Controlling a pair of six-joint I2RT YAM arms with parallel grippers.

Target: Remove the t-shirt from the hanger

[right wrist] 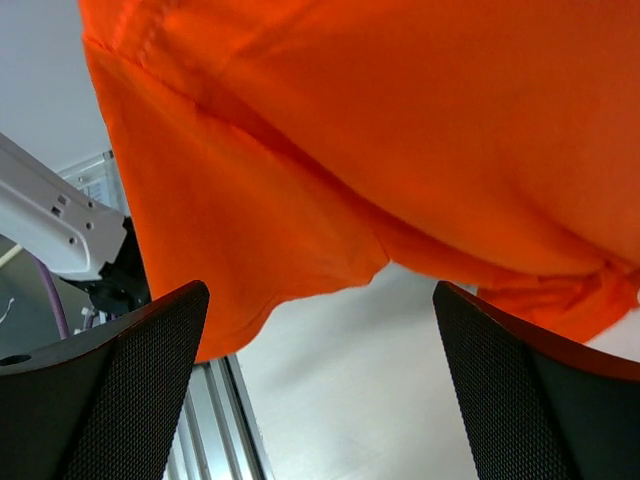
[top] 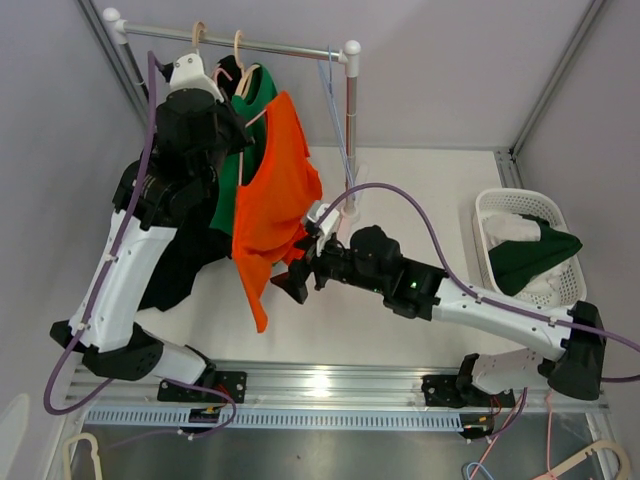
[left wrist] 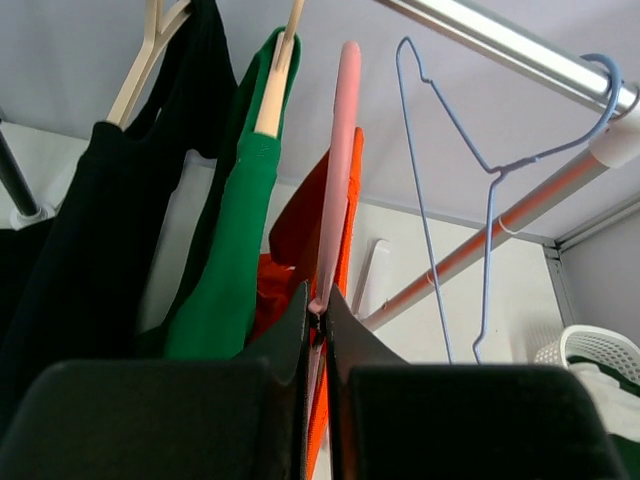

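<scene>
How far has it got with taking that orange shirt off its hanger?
Early days. Done: the left fingers are clamped on the pink hanger. In hand: the right fingers, open, sit just under the hem of the orange t-shirt, not gripping it. Left: the t-shirt is draped on the hanger, so the grabbing and pulling off are not yet done.

No readable text, labels or numbers anywhere.

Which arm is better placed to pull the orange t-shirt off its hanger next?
Right, probably. The right gripper is open, close to the lower edge of the t-shirt, while the left gripper is shut on the pink hanger.
</scene>
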